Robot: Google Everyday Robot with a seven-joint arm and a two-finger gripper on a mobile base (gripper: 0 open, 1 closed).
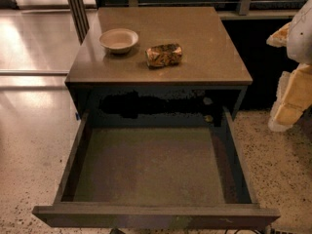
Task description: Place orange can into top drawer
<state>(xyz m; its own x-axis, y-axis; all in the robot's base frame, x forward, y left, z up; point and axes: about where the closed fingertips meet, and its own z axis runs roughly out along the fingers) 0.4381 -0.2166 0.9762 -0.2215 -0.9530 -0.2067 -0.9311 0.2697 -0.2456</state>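
I see the top drawer (151,165) pulled well out toward me, its flat dark bottom bare, and its front panel is wholly in view just above the lower edge of my view. Behind it the cabinet opening is so dark that I cannot read the inside; two small pale round spots sit near its right side, and I cannot tell what they are. Above is the brown counter (195,38), whose far edge runs up against dim railings I can barely make out. The tool (291,99) hangs at the far right, off to the side of the counter and above the speckled floor (287,179). It shows only as pale and yellowish blocks cut by the frame edge, so I cannot tell whether it is released or clenched; it holds nothing I can see. A pale round bowl (119,39) stands upright on the counter's left part. The orange can (164,55) lies on its side on the counter, just right of the bowl and not touching it, well apart from the tool and outside the drawer
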